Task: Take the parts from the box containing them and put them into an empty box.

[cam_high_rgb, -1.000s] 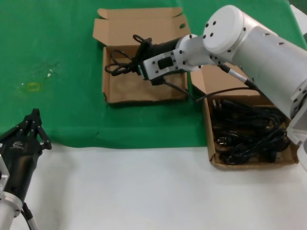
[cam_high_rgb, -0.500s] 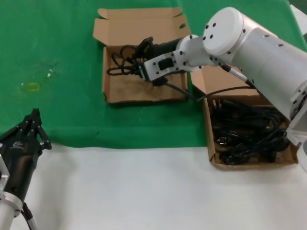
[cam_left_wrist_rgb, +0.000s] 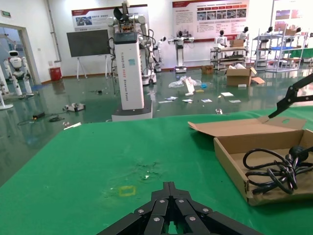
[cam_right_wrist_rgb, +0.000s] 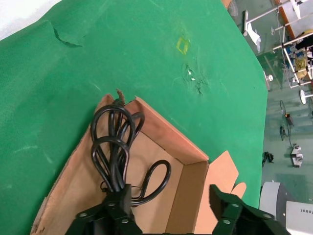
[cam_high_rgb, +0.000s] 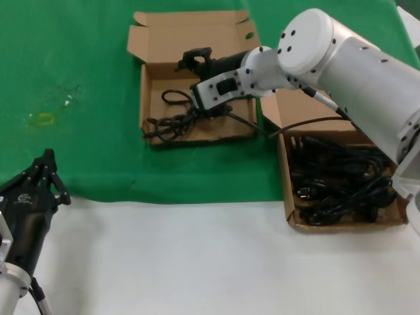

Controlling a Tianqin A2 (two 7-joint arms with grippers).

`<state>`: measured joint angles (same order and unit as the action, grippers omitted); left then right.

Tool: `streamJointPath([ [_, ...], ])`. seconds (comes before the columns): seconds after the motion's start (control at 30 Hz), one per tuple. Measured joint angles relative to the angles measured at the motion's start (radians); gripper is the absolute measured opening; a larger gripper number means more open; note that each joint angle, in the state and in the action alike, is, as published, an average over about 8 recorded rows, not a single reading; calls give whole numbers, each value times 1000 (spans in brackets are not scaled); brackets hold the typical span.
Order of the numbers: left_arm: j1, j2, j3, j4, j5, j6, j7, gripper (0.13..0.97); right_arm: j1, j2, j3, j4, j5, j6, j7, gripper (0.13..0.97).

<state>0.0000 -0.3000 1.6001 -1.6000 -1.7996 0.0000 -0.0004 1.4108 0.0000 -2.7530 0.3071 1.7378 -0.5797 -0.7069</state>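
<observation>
The box containing the parts point(cam_high_rgb: 286, 197) sits at the right, full of several black power cords point(cam_high_rgb: 341, 177). The other box point(cam_high_rgb: 184, 36) lies at the back centre with its lid flap open. One coiled black cord point(cam_high_rgb: 172, 120) lies loose on that box's floor near its front left corner. My right gripper point(cam_high_rgb: 194, 58) hovers over the back of this box, open and holding nothing. In the right wrist view its jaws point(cam_right_wrist_rgb: 171, 208) stand wide apart above the cord point(cam_right_wrist_rgb: 115, 147) and the cardboard floor point(cam_right_wrist_rgb: 73, 196). My left gripper point(cam_high_rgb: 46, 164) is parked at the near left, shut.
A green cloth point(cam_high_rgb: 72, 131) covers the far part of the table, and the white tabletop point(cam_high_rgb: 197, 262) is nearer. The left wrist view shows the back box point(cam_left_wrist_rgb: 230, 154) with the cord point(cam_left_wrist_rgb: 279, 166) in it, and a small yellow mark point(cam_left_wrist_rgb: 127, 191) on the cloth.
The right gripper opened and let go of the cord, which dropped from the jaws onto the back box's floor. The gripper stayed nearly in place. The left arm has not moved.
</observation>
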Motion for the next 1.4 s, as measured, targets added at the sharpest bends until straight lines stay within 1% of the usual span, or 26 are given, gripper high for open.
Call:
streamJointPath([
  [0.07, 0, 0, 0, 0, 0, 0, 0, 144, 0, 0, 0, 0, 0, 0, 0, 514],
  [0.1, 0, 0, 0, 0, 0, 0, 0, 144, 0, 0, 0, 0, 0, 0, 0, 514],
  [0.37, 0, 0, 0, 0, 0, 0, 0, 145, 0, 0, 0, 0, 0, 0, 0, 727],
  [0.5, 0, 0, 0, 0, 0, 0, 0, 146, 0, 0, 0, 0, 0, 0, 0, 727],
  [0.6, 0, 0, 0, 0, 0, 0, -1, 146, 0, 0, 0, 0, 0, 0, 0, 783],
  [0.77, 0, 0, 0, 0, 0, 0, 0, 182, -6, 1, 5, 6, 0, 3, 3, 876],
  [0.9, 0, 0, 0, 0, 0, 0, 0, 204, -36, 8, 30, 33, 2, 15, 17, 905],
  [1.07, 0, 0, 0, 0, 0, 0, 0, 284, -108, 23, 88, 99, 5, 44, 53, 954],
  [1.17, 0, 0, 0, 0, 0, 0, 0, 332, -159, 34, 130, 146, 7, 66, 79, 957],
  [1.3, 0, 0, 0, 0, 0, 0, 0, 332, -233, 50, 191, 214, 10, 96, 117, 963],
  [1.4, 0, 0, 0, 0, 0, 0, 0, 408, -289, 61, 236, 265, 13, 119, 145, 966],
])
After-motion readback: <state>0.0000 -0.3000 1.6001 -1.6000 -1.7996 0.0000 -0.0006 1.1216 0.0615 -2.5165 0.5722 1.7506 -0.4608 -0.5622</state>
